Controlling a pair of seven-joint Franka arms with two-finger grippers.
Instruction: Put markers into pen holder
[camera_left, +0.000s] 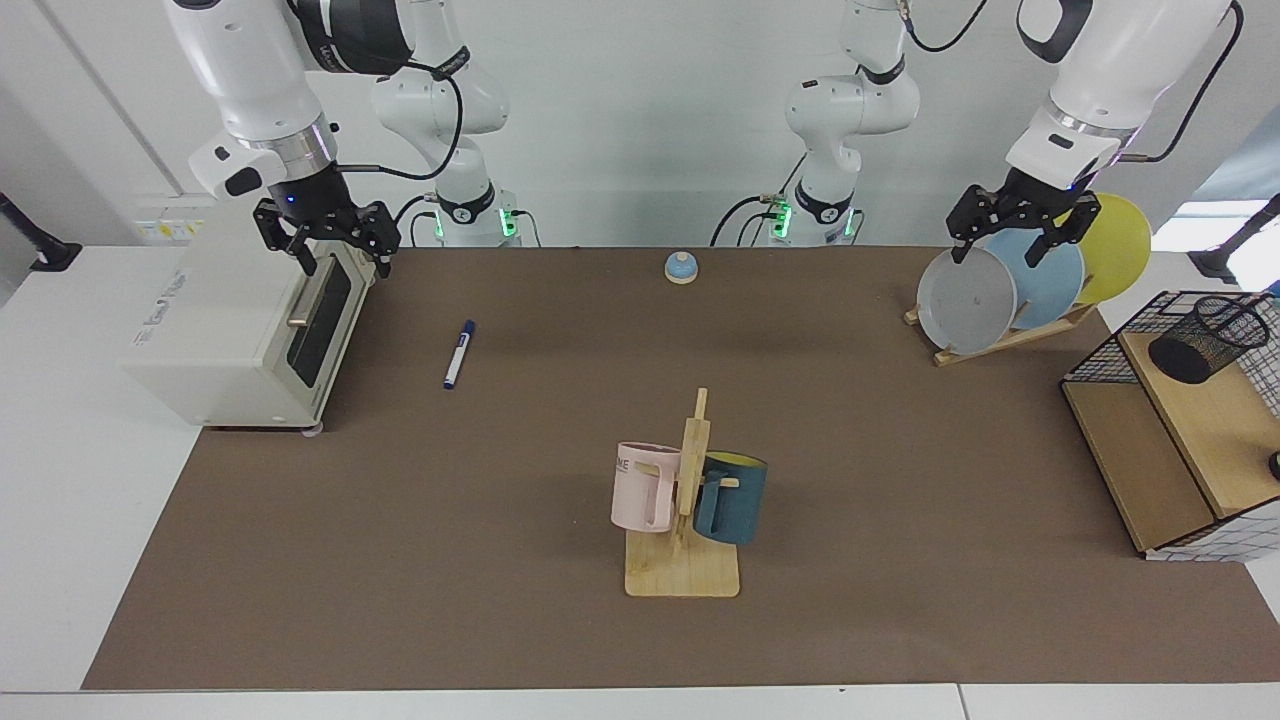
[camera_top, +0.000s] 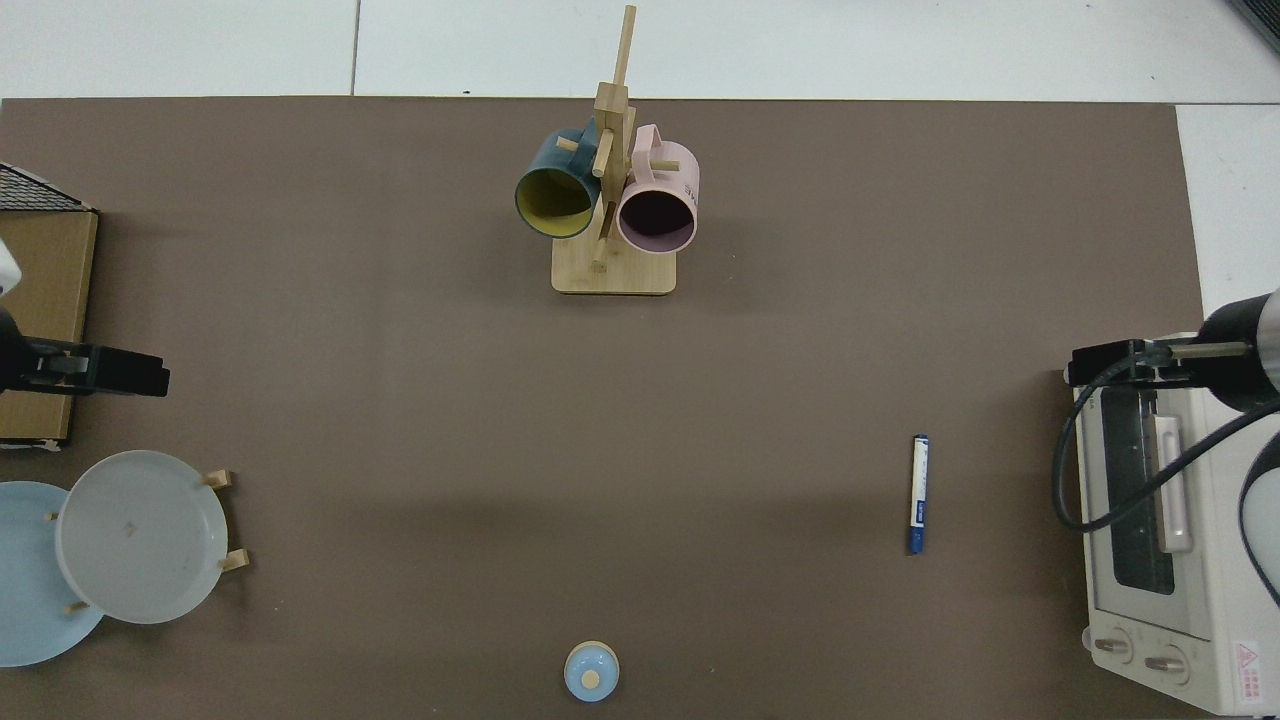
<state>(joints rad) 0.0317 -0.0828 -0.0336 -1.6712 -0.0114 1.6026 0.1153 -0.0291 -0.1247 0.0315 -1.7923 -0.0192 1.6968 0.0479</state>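
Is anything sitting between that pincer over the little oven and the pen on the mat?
Nothing visible does. The right pincer hangs open above the toaster oven, and only bare brown mat lies between it and the marker. The left pincer waits, open, by the plate rack.

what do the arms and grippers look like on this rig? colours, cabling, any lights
Both arms have glossy white rounded shells with black joint bands and a silver ring at the wrist. The right gripper and left gripper are black two-finger units, each with a small blue light above. Black cables loop loosely along both arms. Green lights glow at both bases.
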